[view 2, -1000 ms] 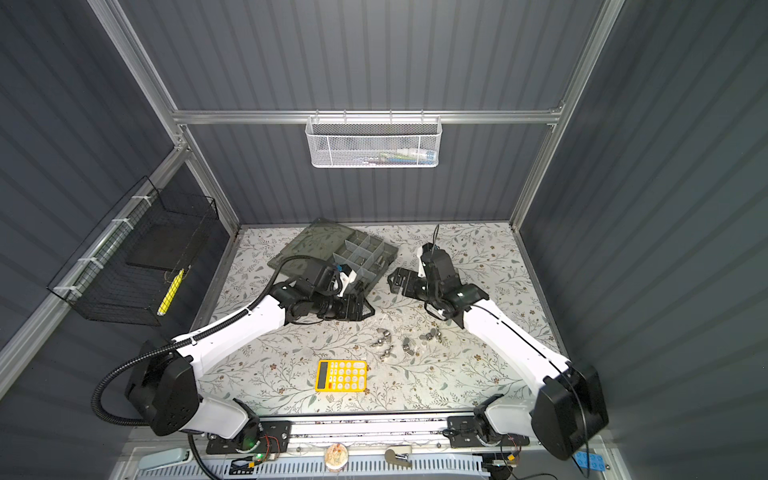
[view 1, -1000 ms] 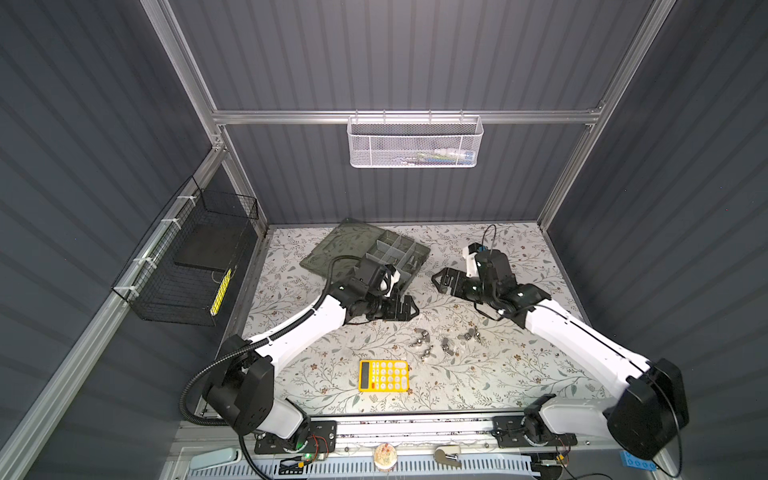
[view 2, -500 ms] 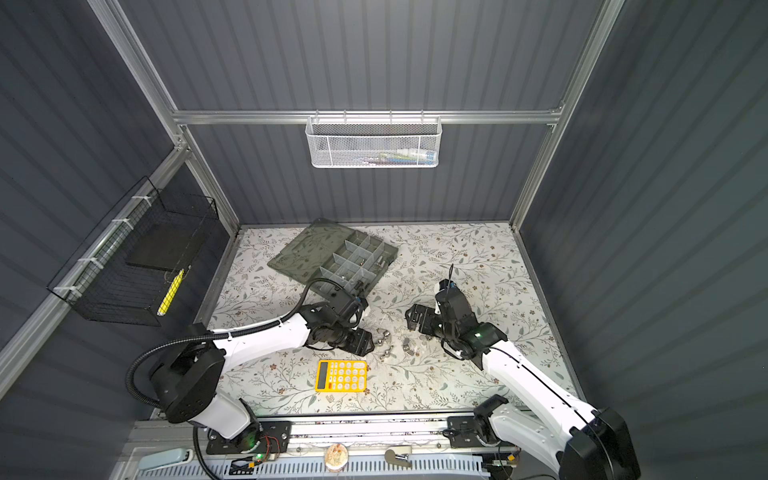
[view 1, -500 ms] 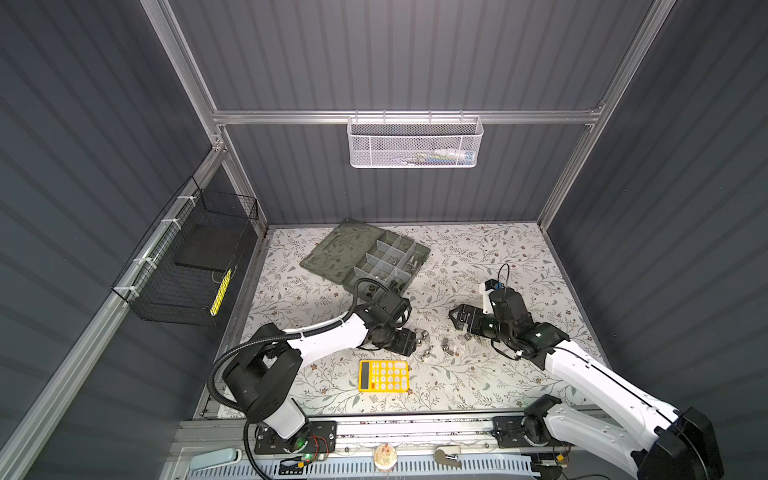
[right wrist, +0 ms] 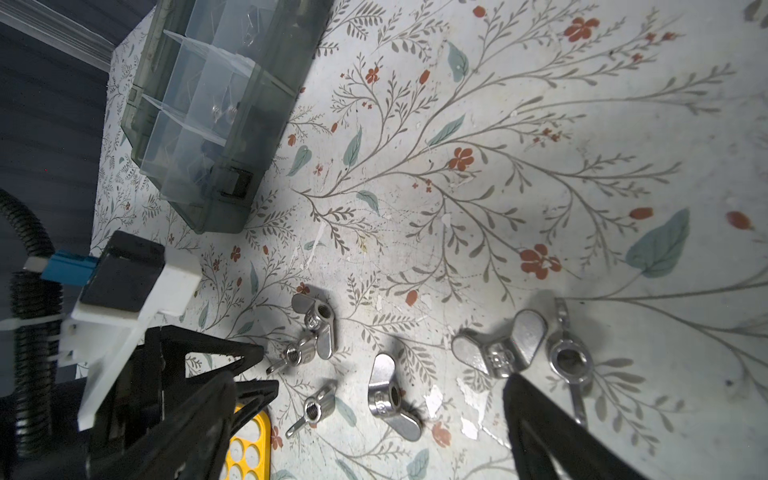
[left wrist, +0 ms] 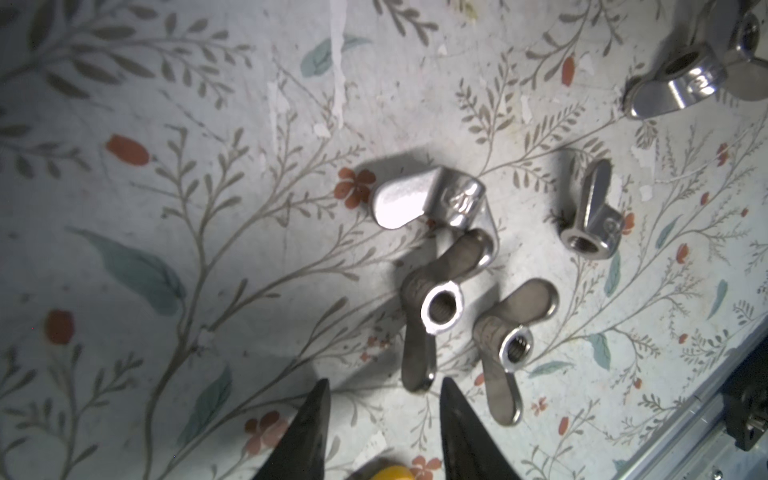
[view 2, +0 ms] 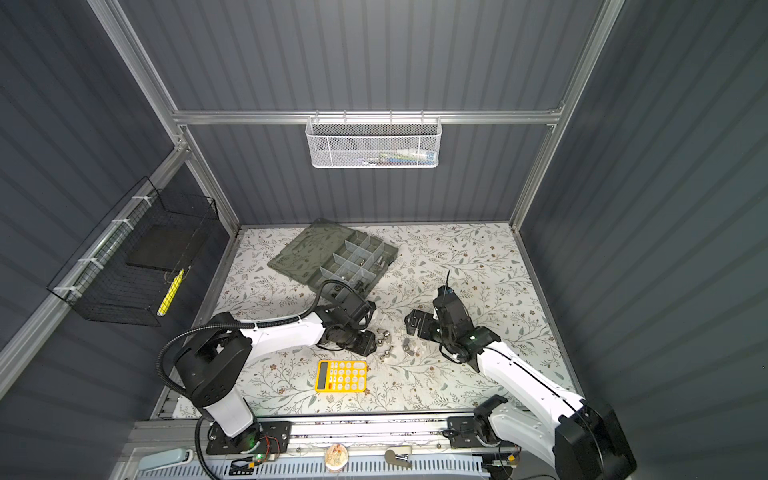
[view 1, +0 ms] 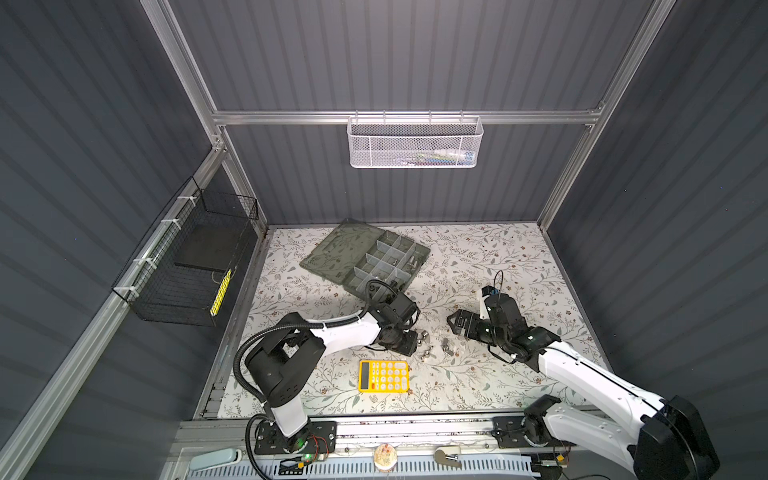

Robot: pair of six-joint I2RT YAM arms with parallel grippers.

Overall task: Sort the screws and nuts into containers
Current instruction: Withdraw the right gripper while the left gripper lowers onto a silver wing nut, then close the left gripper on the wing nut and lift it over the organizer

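Wing nuts point(left wrist: 440, 309) loose on floral mat point(left wrist: 166, 166). Left gripper point(left wrist: 384, 415) jaws narrow, empty, bases cut off. Right gripper point(view 1: 457, 325) jaws wide; organiser box point(right wrist: 270, 104) contents too small to tell.

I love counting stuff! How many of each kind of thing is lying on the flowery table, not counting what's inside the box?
wing nuts: 6
yellow calculator: 1
organiser box: 1
Total: 8
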